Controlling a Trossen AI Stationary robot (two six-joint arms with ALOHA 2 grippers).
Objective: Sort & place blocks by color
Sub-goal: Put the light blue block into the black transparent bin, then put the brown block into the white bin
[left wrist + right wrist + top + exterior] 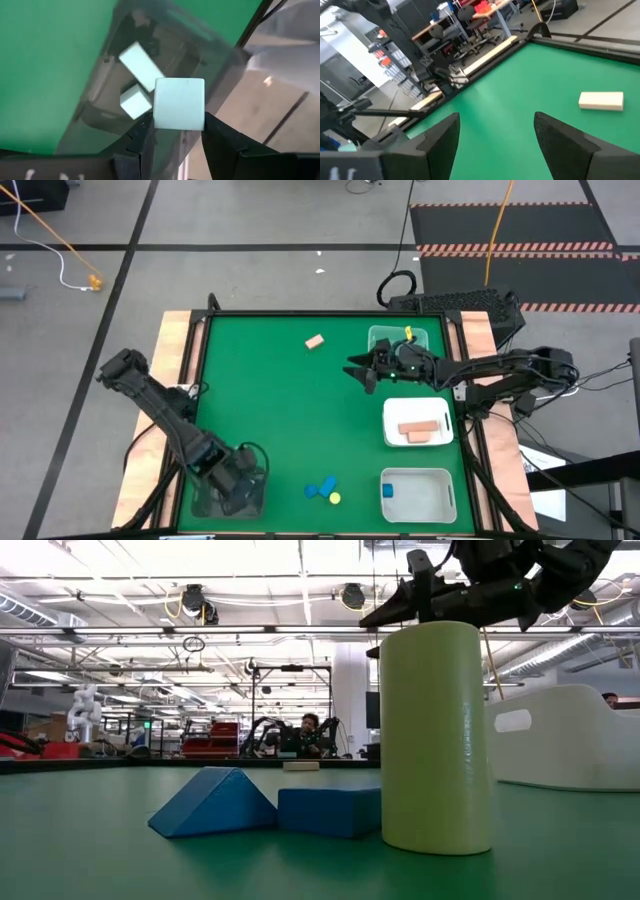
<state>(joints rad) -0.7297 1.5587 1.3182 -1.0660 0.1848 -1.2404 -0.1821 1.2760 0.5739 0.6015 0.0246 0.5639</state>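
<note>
My left gripper (240,485) (179,122) hangs over a clear tray (205,502) at the table's near left corner, shut on a mint green cube (179,104). Two more mint blocks (142,64) (135,100) lie on that tray's floor. My right gripper (358,368) (495,130) is open and empty, hovering right of the table's middle. A salmon bar (315,341) (601,100) lies flat on the green mat beyond it. Two blue pieces (320,489) (212,802) and a yellow cylinder (334,498) (435,735) stand at the near edge. My left gripper pinches the mint cube by two opposite side faces (159,117), one finger on each. The fingers come from above, pointing down. The cube looks held above the tray floor, with its broad face square to the wrist camera.
On the right side stand a clear tray (385,338), a white tray (390,412) with salmon bars (418,430), and a second white tray (435,492) with a blue block (388,490). The mat's middle and left are bare green.
</note>
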